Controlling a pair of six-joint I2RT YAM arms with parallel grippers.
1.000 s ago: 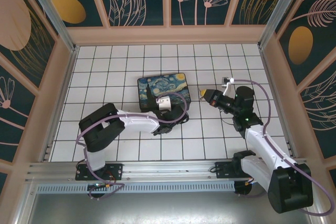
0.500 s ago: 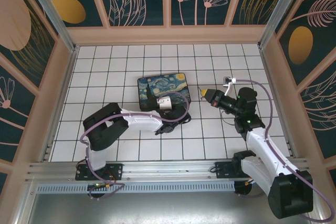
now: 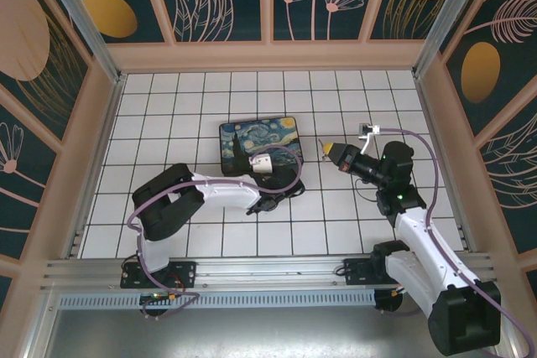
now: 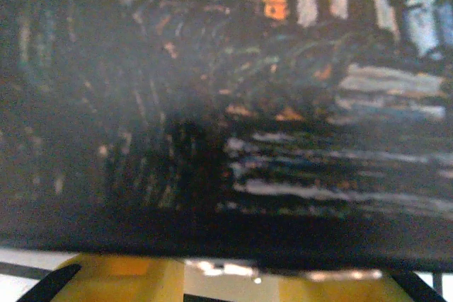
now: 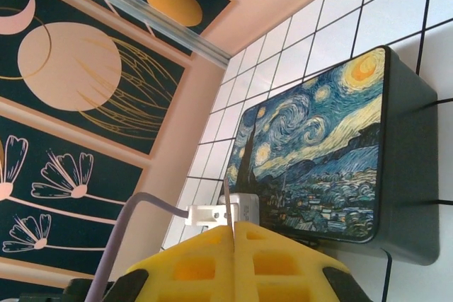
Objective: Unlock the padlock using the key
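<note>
Left arm stretched low and forward, left tool (image 4: pixel 230 284) state unclear. Right arm raised, right tool (image 5: pixel 233 259) pads (image 5: pixel 191 270) pressed together, aimed left.

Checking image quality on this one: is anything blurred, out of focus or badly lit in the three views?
Top external: evenly lit and sharp, no glare on the tiled table. Left wrist: the painted box sits too close to the lens, so its lid is smeared and dark. Right wrist: the box is crisp; the right claw and the thin key between its yellow pads are slightly soft.
</note>
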